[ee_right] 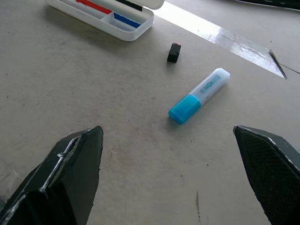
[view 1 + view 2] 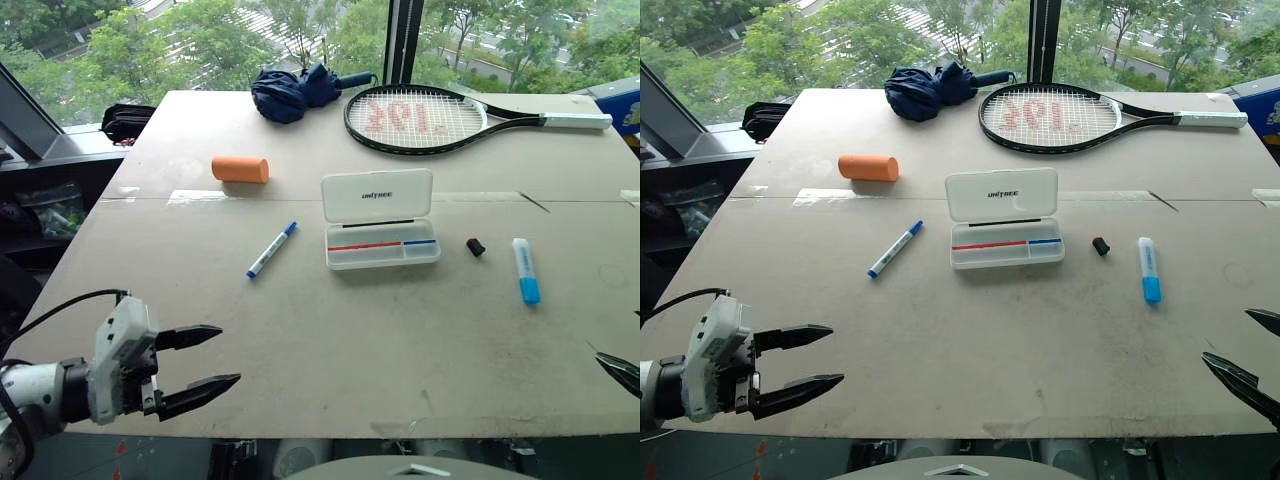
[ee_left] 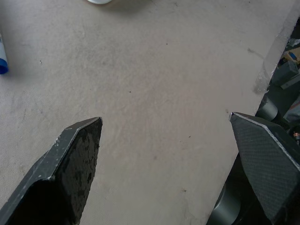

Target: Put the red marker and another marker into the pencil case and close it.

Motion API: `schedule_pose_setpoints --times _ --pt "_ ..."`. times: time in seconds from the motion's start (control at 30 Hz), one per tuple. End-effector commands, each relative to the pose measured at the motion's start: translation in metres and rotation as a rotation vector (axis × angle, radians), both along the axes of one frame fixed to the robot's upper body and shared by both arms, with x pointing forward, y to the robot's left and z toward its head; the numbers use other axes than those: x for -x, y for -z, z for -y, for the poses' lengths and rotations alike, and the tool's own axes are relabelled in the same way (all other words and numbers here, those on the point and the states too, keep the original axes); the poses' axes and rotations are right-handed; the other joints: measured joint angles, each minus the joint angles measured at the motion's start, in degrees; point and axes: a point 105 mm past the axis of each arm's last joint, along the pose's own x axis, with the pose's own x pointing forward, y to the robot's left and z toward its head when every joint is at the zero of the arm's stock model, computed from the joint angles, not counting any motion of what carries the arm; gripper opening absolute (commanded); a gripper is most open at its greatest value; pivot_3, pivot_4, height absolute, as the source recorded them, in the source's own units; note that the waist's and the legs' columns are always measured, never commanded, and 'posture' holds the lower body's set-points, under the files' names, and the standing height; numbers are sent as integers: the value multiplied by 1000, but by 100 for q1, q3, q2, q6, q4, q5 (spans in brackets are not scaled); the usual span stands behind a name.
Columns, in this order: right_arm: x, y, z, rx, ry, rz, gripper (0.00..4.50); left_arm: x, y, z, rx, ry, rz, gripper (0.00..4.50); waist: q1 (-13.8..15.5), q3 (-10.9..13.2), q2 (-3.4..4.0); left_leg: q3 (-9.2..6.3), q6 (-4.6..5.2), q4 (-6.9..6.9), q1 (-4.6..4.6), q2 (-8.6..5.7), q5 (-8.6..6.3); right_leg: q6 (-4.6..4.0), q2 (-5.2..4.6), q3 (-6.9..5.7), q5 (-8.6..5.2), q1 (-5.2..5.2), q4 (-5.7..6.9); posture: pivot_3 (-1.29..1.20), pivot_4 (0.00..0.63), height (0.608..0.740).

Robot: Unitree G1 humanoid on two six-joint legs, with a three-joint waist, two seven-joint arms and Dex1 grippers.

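Pencil case (image 2: 381, 232) lying open mid-table, long axis running left-right, no marker lying inside | left gripper (image 2: 196, 369) and right gripper (image 2: 1244, 352) hovering spread, empty, near edge | blue marker (image 2: 272, 249) lying diagonal, nearer left arm.

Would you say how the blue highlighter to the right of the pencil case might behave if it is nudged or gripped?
The highlighter looks like smooth plastic, so it may slip. Lying flat, it probably slides or rolls. It seems stiff and light.

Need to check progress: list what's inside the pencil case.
The open pencil case is empty, with just a red strip and a short blue strip in its tray. The raised lid hides nothing inside.
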Motion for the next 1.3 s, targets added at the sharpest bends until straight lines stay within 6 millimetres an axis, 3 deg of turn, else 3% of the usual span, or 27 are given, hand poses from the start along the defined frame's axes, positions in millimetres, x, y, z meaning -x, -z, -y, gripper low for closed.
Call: schedule_pose_setpoints --times 0.03,0.13,0.3,0.5,0.7,0.8,1.03,1.07,1.3 --pt "5 -11 -9 13 -15 82 4475 -23 -6 12 3 16 112 4408 0 0 0 0 0 0 0 0 0 0 0 0 0 0 0 0 150 730" --pt "14 -18 -44 -44 -113 140 4475 -65 -15 54 -13 108 180 4408 218 -4 51 11 -1 6 -3 19 2 6 -28 -71 -5 27 -2 0 150 730" --pt "19 -28 -85 -83 -256 115 4475 -98 -7 99 -73 275 163 4408 24 -13 25 95 12 8 13 47 -4 29 5 -56 11 39 5 0 150 730" --pt "17 -36 -108 -75 -314 122 4475 -147 4 141 -126 316 191 4408 -17 -5 3 106 21 7 19 46 -9 32 20 -45 11 35 5 0 150 730" --pt "18 -42 -123 -61 -330 157 4475 -166 19 155 -225 366 205 4408 -16 0 -6 101 21 8 9 49 -9 32 27 -46 11 29 6 0 150 730" --pt "19 -40 -128 -68 -332 164 4500 -170 30 151 -290 380 203 3577 -15 0 -6 98 21 9 6 49 -9 32 28 -48 11 27 7 0 150 730" --pt "21 -37 -132 -81 -334 176 4500 -167 36 147 -318 447 213 251 -5 -1 -6 100 21 11 6 51 -9 32 23 -47 11 28 6 0 150 730" --pt "21 -36 -132 -83 -335 177 4500 -164 36 147 -311 473 219 60 -5 -4 -6 100 21 11 6 51 -9 32 23 -47 11 28 7 0 150 730" --pt "21 -32 -124 -72 -283 154 4500 -128 33 136 -301 716 244 60 -11 -5 -3 102 21 10 7 58 -9 31 23 -48 10 27 6 0 150 730"
